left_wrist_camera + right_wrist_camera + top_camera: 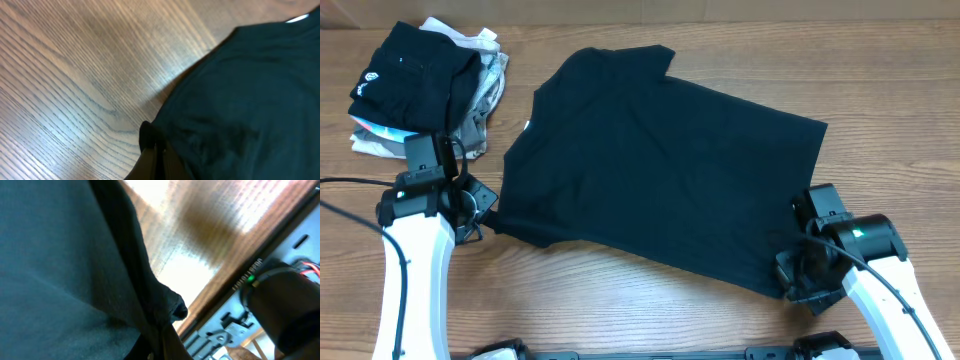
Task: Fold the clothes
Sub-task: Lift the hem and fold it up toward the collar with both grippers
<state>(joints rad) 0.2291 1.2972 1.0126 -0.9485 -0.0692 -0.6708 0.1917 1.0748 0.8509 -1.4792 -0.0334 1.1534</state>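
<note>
The large black shirt [650, 160] lies spread across the wooden table, one fold over, a small white neck tag at its left edge. My left gripper [488, 216] is shut on the shirt's near left corner; the left wrist view shows the closed fingers [156, 150] pinching the cloth edge [240, 100]. My right gripper [788, 268] is shut on the shirt's near right corner; in the right wrist view the fingers [165, 335] clamp a bunched corner of black fabric [60, 265].
A pile of folded garments stands at the back left: a black one with a round white logo [410, 75] on top of grey and white ones [485, 70]. The table's front edge and a black rail [235, 310] lie near the right gripper.
</note>
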